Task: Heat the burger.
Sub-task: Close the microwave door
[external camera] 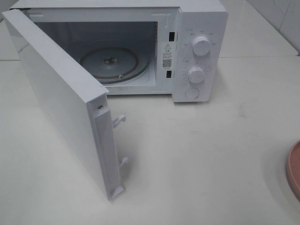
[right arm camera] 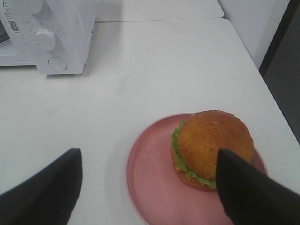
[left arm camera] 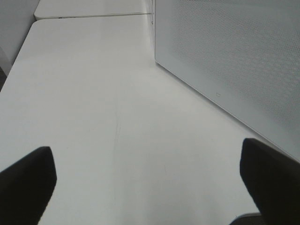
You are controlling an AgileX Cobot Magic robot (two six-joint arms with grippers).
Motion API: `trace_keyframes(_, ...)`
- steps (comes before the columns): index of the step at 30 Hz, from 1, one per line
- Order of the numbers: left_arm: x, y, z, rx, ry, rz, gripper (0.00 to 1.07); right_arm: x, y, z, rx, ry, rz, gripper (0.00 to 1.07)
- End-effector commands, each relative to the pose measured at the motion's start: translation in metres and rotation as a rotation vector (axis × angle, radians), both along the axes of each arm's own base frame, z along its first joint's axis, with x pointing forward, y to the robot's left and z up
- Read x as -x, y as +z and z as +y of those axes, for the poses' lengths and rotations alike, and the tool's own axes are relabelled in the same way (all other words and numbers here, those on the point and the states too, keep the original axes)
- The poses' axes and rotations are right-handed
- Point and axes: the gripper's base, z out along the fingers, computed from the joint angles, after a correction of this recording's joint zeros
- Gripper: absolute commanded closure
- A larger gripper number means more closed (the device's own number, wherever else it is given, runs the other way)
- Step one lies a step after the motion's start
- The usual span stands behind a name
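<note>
The right pincer [right arm camera: 147,187] hung wide open and empty just above the one burger [right arm camera: 213,147], which sat on a single pink plate [right arm camera: 150,183] at the desk's [right arm camera: 154,70] right edge. The left pincer [left arm camera: 147,183] gaped empty beside the one microwave's [external camera: 201,28] open door [external camera: 61,98].

Burger [right arm camera: 213,147]: glossy golden-brown domed bun, green lettuce edging below. Sits upright, whole, on a pink plate [right arm camera: 150,183], off-centre toward the plate's back-right rim.

Kitchen-like setup: a microwave [external camera: 140,51] on a white counter [external camera: 211,154].
</note>
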Motion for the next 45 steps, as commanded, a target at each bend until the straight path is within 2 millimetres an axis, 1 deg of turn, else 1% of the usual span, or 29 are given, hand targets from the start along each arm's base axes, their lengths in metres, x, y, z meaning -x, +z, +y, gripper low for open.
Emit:
trace_keyframes(1, 0.001, 0.001, 0.0, 0.008, 0.004, -0.019, 0.07, 0.004, -0.001, 0.0, 0.008, 0.002, -0.028, 0.31)
trace_keyframes(33, -0.001, 0.003, 0.0, 0.013, 0.012, -0.015, 0.08, 0.004, -0.001, 0.0, 0.008, 0.002, -0.028, 0.32)
trace_keyframes(34, -0.003, 0.007, 0.0, 0.024, 0.011, -0.026, 0.09, 0.004, -0.001, 0.0, 0.008, 0.002, -0.028, 0.32)
trace_keyframes(36, -0.004, 0.011, 0.0, 0.027, 0.01, -0.037, 0.09, 0.004, -0.001, 0.0, 0.008, 0.002, -0.028, 0.32)
trace_keyframes(37, -0.008, 0.018, 0.0, 0.027, 0.014, -0.057, 0.09, 0.004, -0.001, 0.0, 0.008, 0.002, -0.028, 0.32)
trace_keyframes(38, -0.008, 0.018, 0.0, 0.027, 0.014, -0.057, 0.09, 0.004, -0.001, 0.0, 0.008, 0.002, -0.028, 0.32)
trace_keyframes(40, -0.019, 0.024, 0.0, 0.028, 0.018, -0.07, 0.11, 0.004, -0.001, 0.0, 0.008, 0.002, -0.028, 0.32)
trace_keyframes(41, -0.019, 0.024, 0.0, 0.028, 0.018, -0.07, 0.11, 0.004, -0.001, 0.0, 0.008, 0.002, -0.028, 0.32)
trace_keyframes(42, -0.026, 0.026, 0.0, 0.033, 0.019, -0.068, 0.14, 0.004, -0.001, 0.0, 0.008, 0.002, -0.028, 0.32)
trace_keyframes(44, -0.03, 0.027, 0.0, 0.038, 0.02, -0.068, 0.16, 0.004, -0.001, 0.0, 0.008, 0.002, -0.028, 0.32)
trace_keyframes(45, -0.04, 0.03, 0.0, 0.055, 0.025, -0.069, 0.23, 0.004, -0.001, 0.0, 0.008, 0.002, -0.028, 0.32)
